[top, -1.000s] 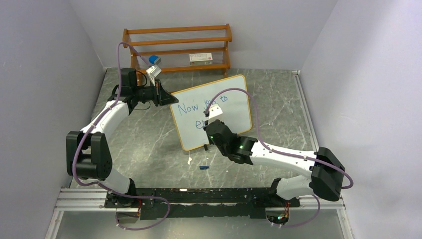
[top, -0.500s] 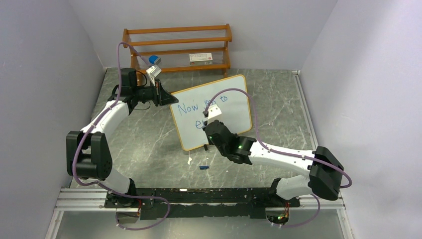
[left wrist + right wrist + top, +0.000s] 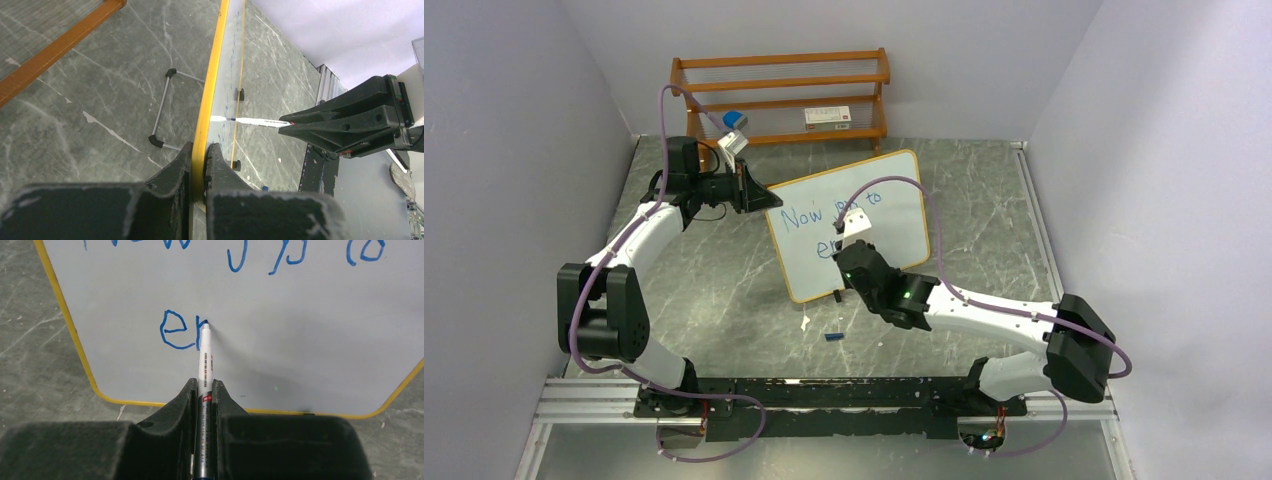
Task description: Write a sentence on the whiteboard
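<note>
The whiteboard (image 3: 899, 235) stands tilted on the table, with a yellow-orange frame (image 3: 212, 85). My left gripper (image 3: 764, 198) (image 3: 200, 150) is shut on the frame's left edge. My right gripper (image 3: 848, 262) (image 3: 204, 387) is shut on a white marker (image 3: 205, 360). The marker's blue tip touches the board just right of the "e" that begins the lower row. The sentence (image 3: 177, 331) is blue: "Now", a second word and "to" above, an "e" and a fresh stroke below. In the left wrist view the marker (image 3: 250, 121) meets the board's face.
A brown wooden shelf rack (image 3: 781, 95) stands at the back wall, holding a white box (image 3: 829, 115). A small blue cap (image 3: 832, 336) and a white scrap (image 3: 805, 322) lie before the board. The board's wire stand (image 3: 162, 112) rests behind it.
The right wrist and its cable have shifted only slightly at the lower row of lettering. The left arm and the board have not moved.
</note>
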Motion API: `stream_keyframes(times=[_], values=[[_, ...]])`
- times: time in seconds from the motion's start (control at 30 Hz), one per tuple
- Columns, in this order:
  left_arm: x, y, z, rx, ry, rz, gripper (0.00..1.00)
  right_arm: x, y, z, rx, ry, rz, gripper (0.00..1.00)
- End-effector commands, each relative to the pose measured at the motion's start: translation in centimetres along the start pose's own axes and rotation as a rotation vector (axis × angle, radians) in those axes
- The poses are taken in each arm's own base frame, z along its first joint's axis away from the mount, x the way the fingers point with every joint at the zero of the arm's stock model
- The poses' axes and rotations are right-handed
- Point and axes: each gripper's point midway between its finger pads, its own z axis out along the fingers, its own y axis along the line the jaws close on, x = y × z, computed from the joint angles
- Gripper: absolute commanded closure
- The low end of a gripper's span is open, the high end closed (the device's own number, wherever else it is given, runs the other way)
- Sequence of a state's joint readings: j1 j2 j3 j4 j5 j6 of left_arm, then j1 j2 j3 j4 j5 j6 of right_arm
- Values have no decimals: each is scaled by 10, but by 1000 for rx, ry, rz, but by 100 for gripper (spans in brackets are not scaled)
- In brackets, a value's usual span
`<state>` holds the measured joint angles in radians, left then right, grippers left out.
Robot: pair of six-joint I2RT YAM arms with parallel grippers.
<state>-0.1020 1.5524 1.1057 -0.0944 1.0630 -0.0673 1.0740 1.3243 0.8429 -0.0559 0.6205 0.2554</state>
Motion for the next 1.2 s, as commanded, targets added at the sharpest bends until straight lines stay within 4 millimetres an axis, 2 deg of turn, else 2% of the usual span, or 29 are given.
stream_keyframes(times=[0.0, 0.23, 0.73, 1.03, 1.17], values=[[64, 38, 14, -159, 161, -20, 95, -13, -15, -1, 60, -49, 38, 100], [65, 39, 14, -161, 163, -22, 95, -7, -17, -4, 56, -20, 37, 100], [65, 40, 15, -163, 165, -22, 95, 22, -14, -7, 29, 79, 29, 100], [65, 40, 15, -162, 165, -22, 95, 27, -14, -8, 28, 98, 25, 100], [66, 40, 15, -162, 165, -23, 95, 21, -14, -11, 20, 77, 37, 100]])
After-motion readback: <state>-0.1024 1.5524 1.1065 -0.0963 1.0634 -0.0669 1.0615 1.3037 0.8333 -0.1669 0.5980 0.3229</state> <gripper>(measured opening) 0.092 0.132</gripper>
